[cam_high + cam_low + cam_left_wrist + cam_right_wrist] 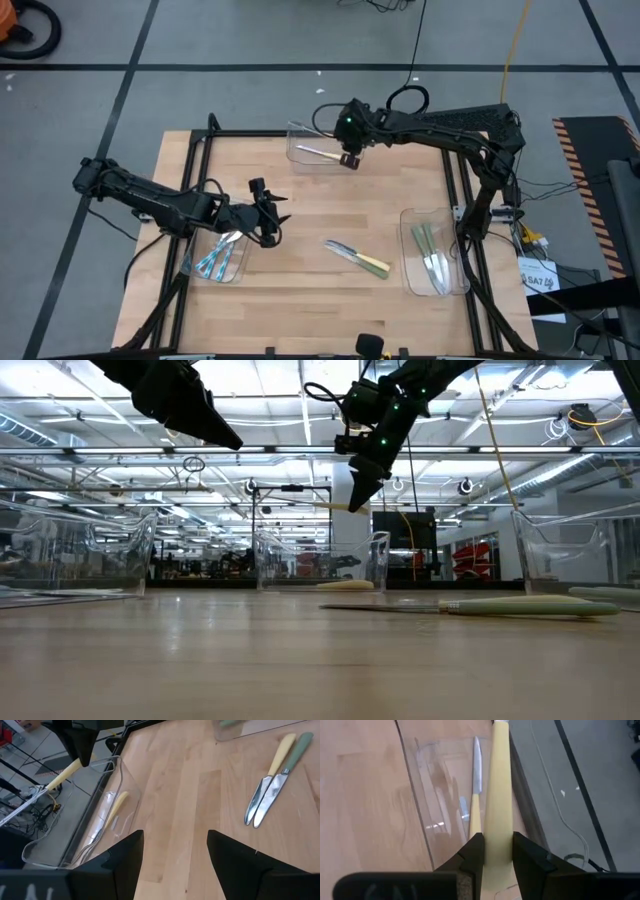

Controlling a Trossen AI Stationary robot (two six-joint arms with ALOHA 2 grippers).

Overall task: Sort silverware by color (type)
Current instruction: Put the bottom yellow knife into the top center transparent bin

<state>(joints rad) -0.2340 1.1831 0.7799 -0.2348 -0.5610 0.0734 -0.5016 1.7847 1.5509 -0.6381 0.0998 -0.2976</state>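
my right gripper held a yellow-handled utensil by its handle, fingers clamped on either side, hanging above the clear bin at the table's far edge. the handle ran straight out from the fingers, roughly in line with another yellow-handled piece already lying in that bin directly below. i judged the release only needed a short drop. my left gripper waited wide and empty beside the near-left bin of blue-handled pieces. two knives, one yellow-handled and one green-handled, lay side by side mid-table, nearer that arm.
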